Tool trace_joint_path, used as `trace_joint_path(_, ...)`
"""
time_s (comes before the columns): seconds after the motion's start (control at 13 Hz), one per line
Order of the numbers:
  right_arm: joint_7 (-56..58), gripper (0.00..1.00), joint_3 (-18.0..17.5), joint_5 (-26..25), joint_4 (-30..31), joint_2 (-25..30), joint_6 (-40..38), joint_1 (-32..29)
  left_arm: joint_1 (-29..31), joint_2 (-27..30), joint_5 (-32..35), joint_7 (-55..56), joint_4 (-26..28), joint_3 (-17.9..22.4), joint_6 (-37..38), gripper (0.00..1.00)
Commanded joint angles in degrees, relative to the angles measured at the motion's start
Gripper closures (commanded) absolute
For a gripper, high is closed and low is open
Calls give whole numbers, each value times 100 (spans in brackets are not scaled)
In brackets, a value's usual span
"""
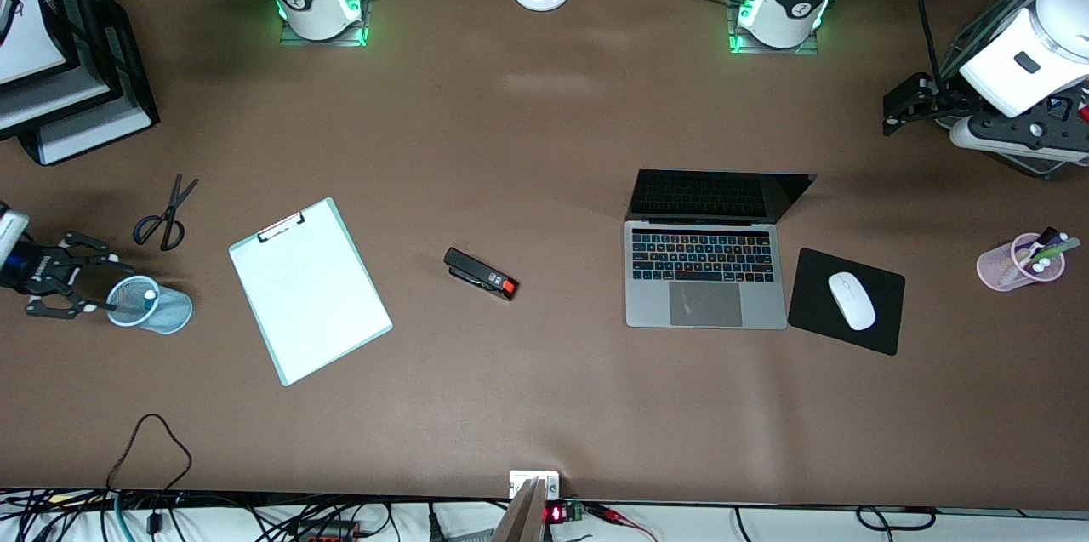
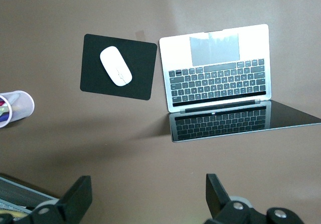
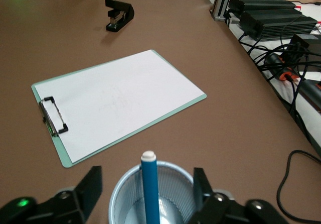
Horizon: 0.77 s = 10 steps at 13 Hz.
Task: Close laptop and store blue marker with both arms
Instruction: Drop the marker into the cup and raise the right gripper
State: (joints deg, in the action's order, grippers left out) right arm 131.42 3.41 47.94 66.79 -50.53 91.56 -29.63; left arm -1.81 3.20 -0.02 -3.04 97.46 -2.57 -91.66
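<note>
1 laptop open, 1 blue marker in mesh cup.

blue marker in cup, laptop beside pad

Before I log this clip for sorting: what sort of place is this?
Probably a lab's mock office desk: an open laptop, a clipboard and a stapler on a brown table, with cables at its edge.

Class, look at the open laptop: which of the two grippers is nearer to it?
Left. The left gripper hangs open toward the left arm's end, just past the laptop. The right gripper sits open by the blue mesh cup at the right arm's end.
</note>
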Motion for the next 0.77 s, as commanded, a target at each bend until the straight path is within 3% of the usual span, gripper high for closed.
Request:
trace_joint_path(0.0,-869,0,-69,-407,62,542,-182,106,14,-3,108,-144,-113,-6,114,0)
trace_joint_path(0.38,-2618,0,-69,-1198,536,1702,-182,502,14,-3,108,-144,-113,-6,114,0)
trace_joint_path(0.69,-3927,0,-60,-1726,791,2300,-182,923,14,-3,108,-144,-113,-6,114,0)
